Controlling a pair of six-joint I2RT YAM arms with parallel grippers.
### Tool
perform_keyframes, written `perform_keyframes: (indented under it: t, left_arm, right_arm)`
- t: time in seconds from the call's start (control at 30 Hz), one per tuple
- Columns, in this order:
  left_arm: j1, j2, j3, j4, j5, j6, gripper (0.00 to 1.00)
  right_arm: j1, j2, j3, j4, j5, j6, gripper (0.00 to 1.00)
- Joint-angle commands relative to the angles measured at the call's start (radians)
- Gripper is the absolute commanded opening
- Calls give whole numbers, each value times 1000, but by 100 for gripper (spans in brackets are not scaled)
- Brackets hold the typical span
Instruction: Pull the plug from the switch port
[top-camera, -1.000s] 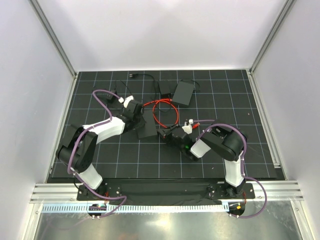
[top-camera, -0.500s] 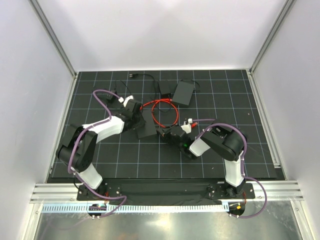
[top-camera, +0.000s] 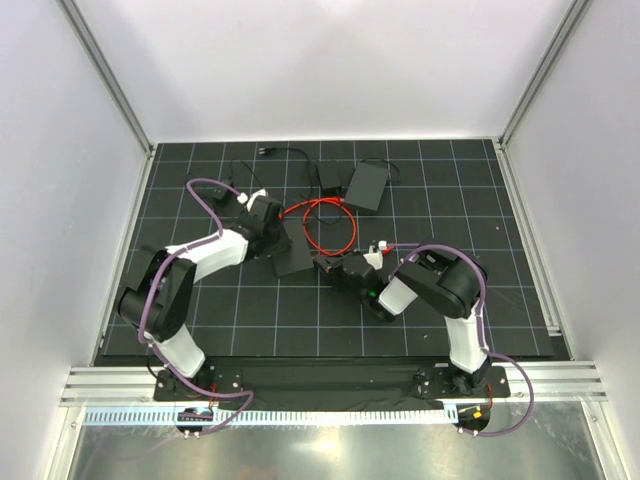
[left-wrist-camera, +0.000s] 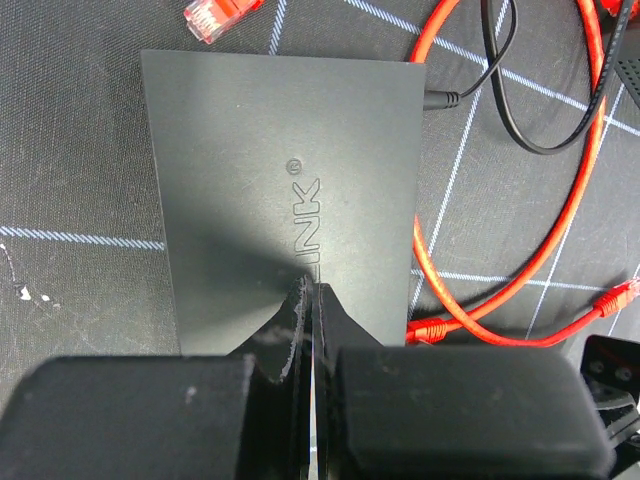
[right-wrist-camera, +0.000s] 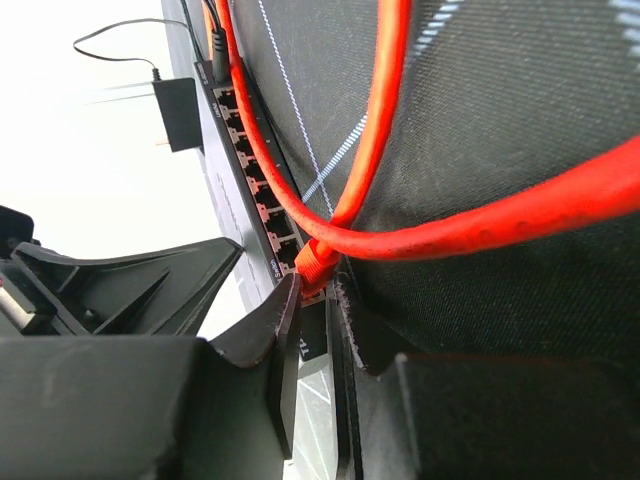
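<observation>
The switch is a flat dark box on the black mat; its grey top fills the left wrist view. My left gripper is shut, its tips pressed down on that top near one edge. A red plug sits in an end port of the switch's port row, with its red cable looping away. My right gripper has its fingertips closed on either side of this plug. From above, the right gripper is at the switch's right edge and the left gripper is over its far end.
A loose red plug lies beyond the switch's far corner. The red cable coils behind the switch, crossed by a black lead. A second dark box and a power adapter sit farther back on the mat.
My right gripper's jaws have narrowed onto the plug and it has edged slightly left toward the switch. The left gripper stays pressed on the switch, barely shifted.
</observation>
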Motion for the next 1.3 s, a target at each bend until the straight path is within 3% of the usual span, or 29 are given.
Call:
perform_keyframes:
  t: [0.0,0.2,0.37,0.6,0.93,1.07,1.17,1.27]
  left_arm:
    - [5,30,8,-59,12,23,0]
    - [8,56,24,-86,4,18,0]
    - [34,126,75,-129,85,21,0]
    - [46,100,46,-102,107,18,0]
    - [14,67,29,-45,134,46,0]
    - [-46,-11,-6,6,27,93,0]
    - [-81,-35,-9,35,-7,112,3]
    - [-89,-56,-3,56,-33,130,14]
  right_arm:
    - [-14,44,-23,3,65,3,1]
    - [-25,22,-28,-40,89,-4,1]
    - [-29,-63,-14,-173,148,-63,1]
    - [-32,-93,10,-249,159,-152,1]
    - [-23,-67,-66,-66,104,-183,1]
    - [-12,-100,-68,-86,61,-251,1]
    - [-9,-116,-65,-108,21,-301,1]
    - [-8,-114,-55,-106,-8,-340,1]
